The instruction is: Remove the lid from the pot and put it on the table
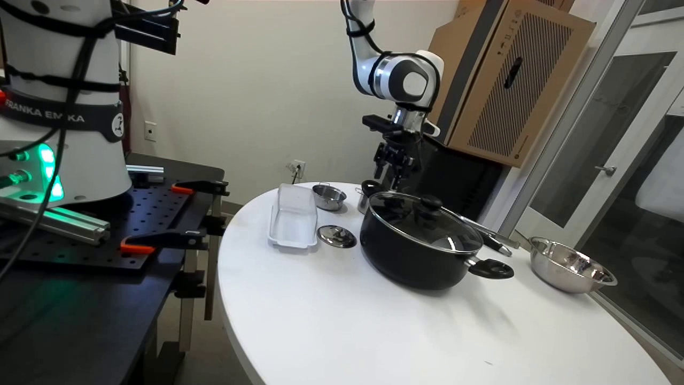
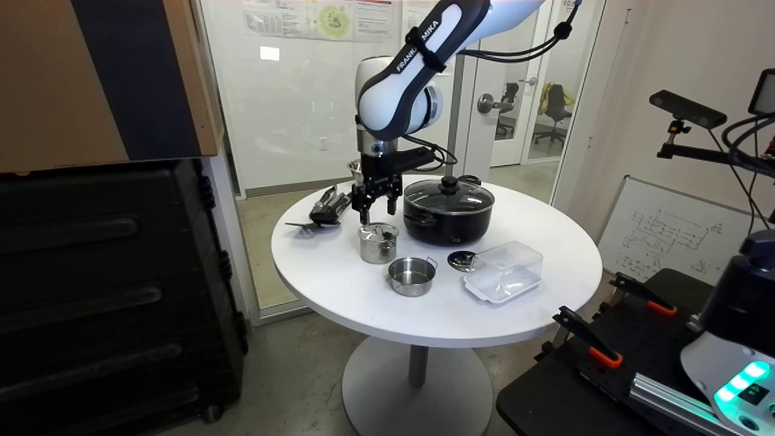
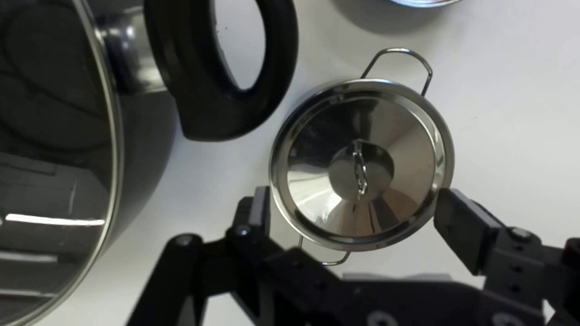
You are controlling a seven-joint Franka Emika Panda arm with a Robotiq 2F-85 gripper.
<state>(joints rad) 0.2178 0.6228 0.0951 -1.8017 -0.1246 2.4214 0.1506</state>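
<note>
The gripper (image 3: 355,203) is held over a small steel pot (image 2: 378,249), with its fingers (image 3: 466,231) spread wide apart and the steel pot seen between them in the wrist view. The dark lid (image 2: 448,198) is set on the big black pot (image 2: 445,229), off to the left of the fingers in that view. Both pots are held up by the white table (image 2: 424,315).
</note>
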